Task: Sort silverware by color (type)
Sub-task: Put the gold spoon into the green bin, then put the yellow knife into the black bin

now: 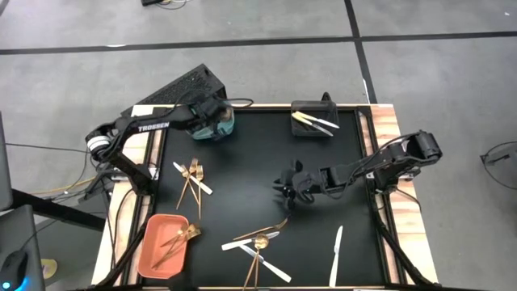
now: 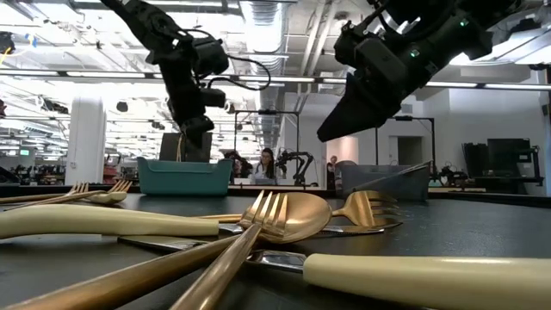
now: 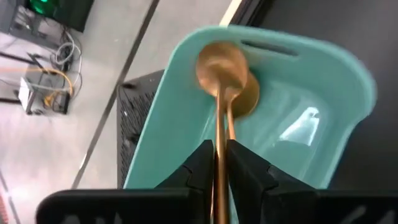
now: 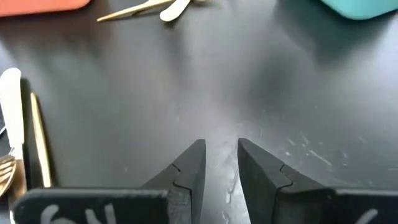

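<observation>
In the left wrist view a gold spoon (image 3: 221, 62) hangs bowl first over the teal bin (image 3: 336, 68), with my left gripper (image 3: 221, 168) shut on it. A second gold bowl (image 3: 249, 96) shows just behind it inside the bin. The bin (image 1: 220, 129) stands at the mat's far left, and my left gripper (image 1: 212, 113) is over it. My right gripper (image 4: 221, 149) is open and hovers over bare black mat right of centre (image 1: 289, 187). Gold forks and spoons and white-handled knives lie loose at the left (image 1: 192, 178) and near the front edge (image 1: 258, 242). My left gripper pinches the spoon's thin handle (image 3: 221, 146) between its two fingers. The handle runs along the fingers and out past their tips. The fingers slant down from above the bin. The spoon is lifted, its bowl lowest, over the bin's inside; whether the bowl touches the bin I cannot tell.
A salmon bin (image 1: 153, 257) with gold forks stands at the near left corner. At the far right a black bin (image 1: 311, 129) holds white-handled knives. A lone knife (image 1: 337, 244) lies near the front right. A black device (image 1: 184, 87) sits off the table's far left corner.
</observation>
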You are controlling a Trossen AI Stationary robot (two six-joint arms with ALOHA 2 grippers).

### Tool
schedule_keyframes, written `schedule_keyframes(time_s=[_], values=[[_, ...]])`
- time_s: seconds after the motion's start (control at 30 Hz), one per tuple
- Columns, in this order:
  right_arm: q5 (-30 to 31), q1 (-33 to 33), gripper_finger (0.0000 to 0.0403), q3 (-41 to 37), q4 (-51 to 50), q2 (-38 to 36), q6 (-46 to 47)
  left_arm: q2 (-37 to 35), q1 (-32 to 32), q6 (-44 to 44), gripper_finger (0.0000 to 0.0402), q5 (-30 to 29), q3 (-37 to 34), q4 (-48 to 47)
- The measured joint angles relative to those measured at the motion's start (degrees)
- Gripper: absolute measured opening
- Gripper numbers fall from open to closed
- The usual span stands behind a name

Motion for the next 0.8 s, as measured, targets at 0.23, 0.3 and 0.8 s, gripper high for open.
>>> schedule_keyframes(time_s=[0.23, 0.3, 0.8], values=[[0.0, -0.5, 0.0113, 0.0, 2.0, -0.2, 0.3, 0.0, 0.9, -1.1, 0.0079, 0.0, -0.1, 0.2], [-0.1, -0.5, 0.0113, 0.0, 2.0, -0.2, 0.3, 0.0, 0.8, -1.5, 0.0093, -0.9, -0.1, 0.2], [-0.7, -0.5, 0.0113, 0.1, 22.7, 8.8, 5.8, -5.7, -21.7, -28.5, 0.0112, -3.1, -0.2, -20.1]])
